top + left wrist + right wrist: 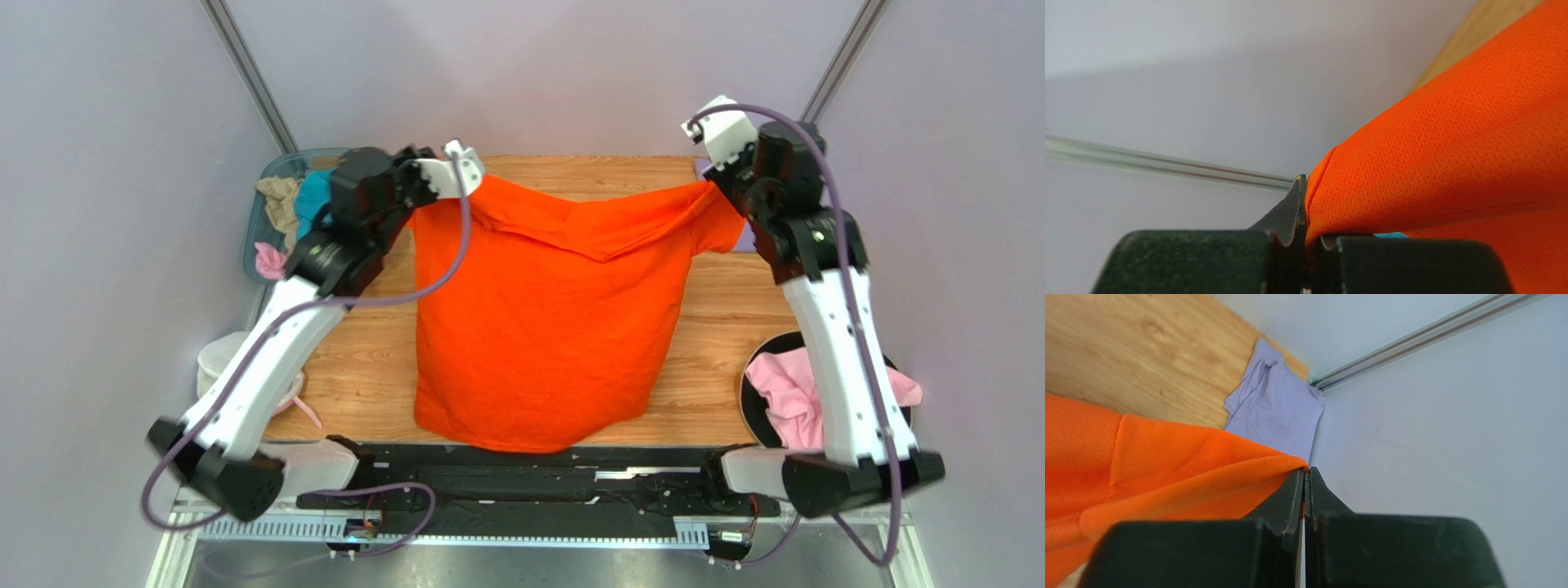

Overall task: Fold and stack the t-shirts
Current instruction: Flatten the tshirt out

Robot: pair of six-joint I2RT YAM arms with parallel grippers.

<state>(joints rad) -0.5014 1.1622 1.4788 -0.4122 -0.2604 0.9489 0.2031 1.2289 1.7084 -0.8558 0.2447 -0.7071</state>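
Note:
A bright orange t-shirt (552,331) is stretched between both grippers at the far side of the wooden table (356,368), and its lower part drapes down to the near edge. My left gripper (460,168) is shut on one top corner; in the left wrist view the orange mesh cloth (1444,153) is pinched at the left gripper (1308,214). My right gripper (718,186) is shut on the other top corner, where the orange cloth (1137,465) ends in the right gripper (1304,478). A pale lavender t-shirt (1275,407) lies flat at the table's far right corner.
A clear bin (252,233) at the back left holds tan (280,196), teal (313,190) and pink (267,257) cloth. A pink shirt (785,392) lies on a black round stand (751,410) at the right. A white round pouch (221,361) sits at the left edge.

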